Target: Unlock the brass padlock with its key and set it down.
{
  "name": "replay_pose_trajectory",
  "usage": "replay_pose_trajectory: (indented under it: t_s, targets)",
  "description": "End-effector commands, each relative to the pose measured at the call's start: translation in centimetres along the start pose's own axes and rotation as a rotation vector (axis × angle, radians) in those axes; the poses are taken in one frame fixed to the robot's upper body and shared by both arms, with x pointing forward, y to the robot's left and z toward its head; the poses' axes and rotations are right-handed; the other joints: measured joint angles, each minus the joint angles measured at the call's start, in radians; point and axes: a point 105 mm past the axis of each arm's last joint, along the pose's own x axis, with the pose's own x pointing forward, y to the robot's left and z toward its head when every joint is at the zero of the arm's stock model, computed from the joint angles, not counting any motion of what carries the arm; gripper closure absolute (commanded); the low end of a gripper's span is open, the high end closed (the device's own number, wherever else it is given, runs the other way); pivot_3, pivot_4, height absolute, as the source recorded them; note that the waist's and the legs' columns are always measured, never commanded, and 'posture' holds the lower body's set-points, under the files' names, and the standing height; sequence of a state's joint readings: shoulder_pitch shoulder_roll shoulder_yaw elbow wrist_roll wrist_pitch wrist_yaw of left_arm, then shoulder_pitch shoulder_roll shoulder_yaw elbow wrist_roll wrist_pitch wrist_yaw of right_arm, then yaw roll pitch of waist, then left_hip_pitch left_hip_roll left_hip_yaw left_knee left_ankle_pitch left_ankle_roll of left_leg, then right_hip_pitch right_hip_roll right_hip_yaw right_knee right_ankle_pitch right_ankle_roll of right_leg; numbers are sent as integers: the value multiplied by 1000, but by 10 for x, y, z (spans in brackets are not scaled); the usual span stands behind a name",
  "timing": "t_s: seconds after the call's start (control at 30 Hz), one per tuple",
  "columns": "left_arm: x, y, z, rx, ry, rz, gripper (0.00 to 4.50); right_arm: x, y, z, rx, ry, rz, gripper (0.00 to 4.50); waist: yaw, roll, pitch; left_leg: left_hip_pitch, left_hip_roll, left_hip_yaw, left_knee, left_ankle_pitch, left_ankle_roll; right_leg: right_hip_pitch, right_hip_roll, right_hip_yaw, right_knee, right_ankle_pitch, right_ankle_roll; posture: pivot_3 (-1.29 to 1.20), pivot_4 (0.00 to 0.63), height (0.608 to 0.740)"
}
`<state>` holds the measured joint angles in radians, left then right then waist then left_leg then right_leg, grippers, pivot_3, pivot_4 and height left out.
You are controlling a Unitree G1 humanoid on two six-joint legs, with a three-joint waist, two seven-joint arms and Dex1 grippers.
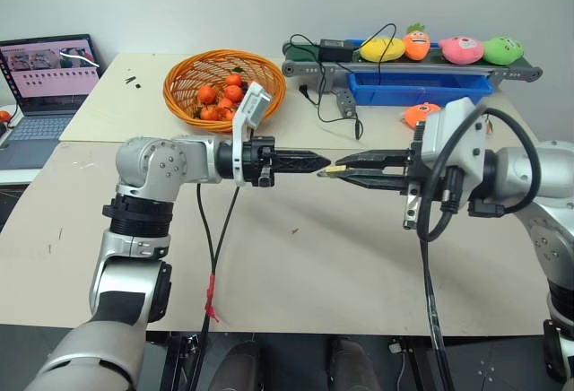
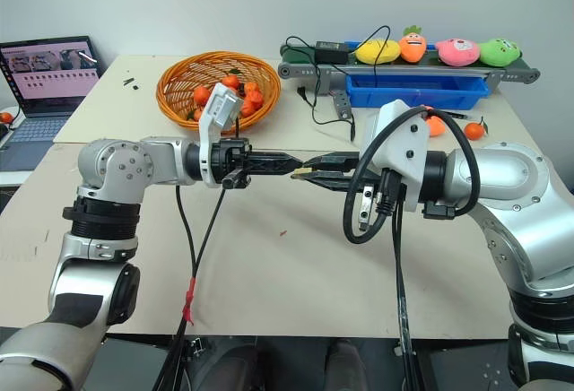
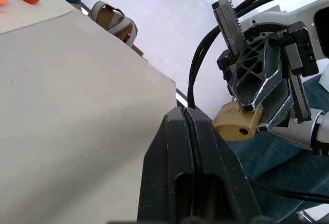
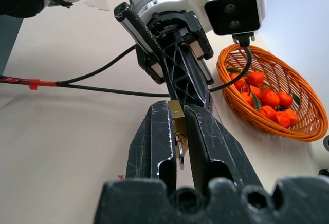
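The brass padlock [image 4: 178, 118] is held in mid-air above the surface [image 1: 296, 274], pinched between the two black fingers of the right gripper [image 1: 345, 172], which is pointed level toward the robot's left. In the right wrist view the squarish brass body is seen clamped between the fingers, with a thin silvery ring or shackle part [image 4: 180, 154] hanging in the gap behind it. In the left wrist view the padlock's underside is shown, with a small round hole near one end. The left gripper [image 1: 325, 164] is pointed level toward the robot's right, tip to tip with the right gripper; its fingers are pressed together, and whether anything thin is caught between them cannot be told. The tip of the left gripper is placed right at the padlock, and whether it is touched cannot be made out. Both grippers are raised over the middle of the pale surface, well clear of it. Beyond them, an orange woven basket [image 1: 184, 95] filled with small oranges [image 1: 220, 99] is set on the far part of the surface. To the robot's right of the basket, a conveyor-like rail [image 1: 413, 66] carries four plush toys [image 1: 439, 47], with a blue tray [image 1: 421, 88] below it and a black power adapter [image 1: 337, 49] with cables beside it. A loose orange plush toy [image 1: 418, 113] is lying near the tray. An open laptop [image 1: 49, 86] is placed at the far left edge.
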<state>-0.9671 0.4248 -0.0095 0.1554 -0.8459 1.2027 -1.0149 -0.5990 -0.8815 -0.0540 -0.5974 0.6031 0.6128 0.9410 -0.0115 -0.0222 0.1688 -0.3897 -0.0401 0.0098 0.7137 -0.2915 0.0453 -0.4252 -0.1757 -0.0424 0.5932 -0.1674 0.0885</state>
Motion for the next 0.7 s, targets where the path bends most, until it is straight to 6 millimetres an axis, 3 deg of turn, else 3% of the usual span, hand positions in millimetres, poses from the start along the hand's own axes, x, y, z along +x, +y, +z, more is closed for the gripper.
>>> replay_pose_trajectory:
  t_s: [0.03,0.2,0.47,0.7]
  targets:
    - [2,-7,8,47,-8,-22,4434,-8,-7,11,-60,-12,-46,4395,0,0,0,0,0,0,0,0,0,0,0,0,0,0,0,0,150,740]
    - [0,-6,9,53,-12,-9,4434,-9,-13,5,-76,10,-75,4395,0,0,0,0,0,0,0,0,0,0,0,0,0,0,0,0,150,740]
    - [-39,-3,35,78,-88,134,4434,4,-14,-55,-331,151,-74,4395,-7,0,0,1,0,1,0,0,0,-1,0,1,0,0,0,0,150,740]
    - [-55,-27,8,79,15,129,4434,26,-5,-78,-541,111,-3,4395,-9,0,0,1,0,1,-1,1,-1,-1,0,1,0,0,0,0,150,740]
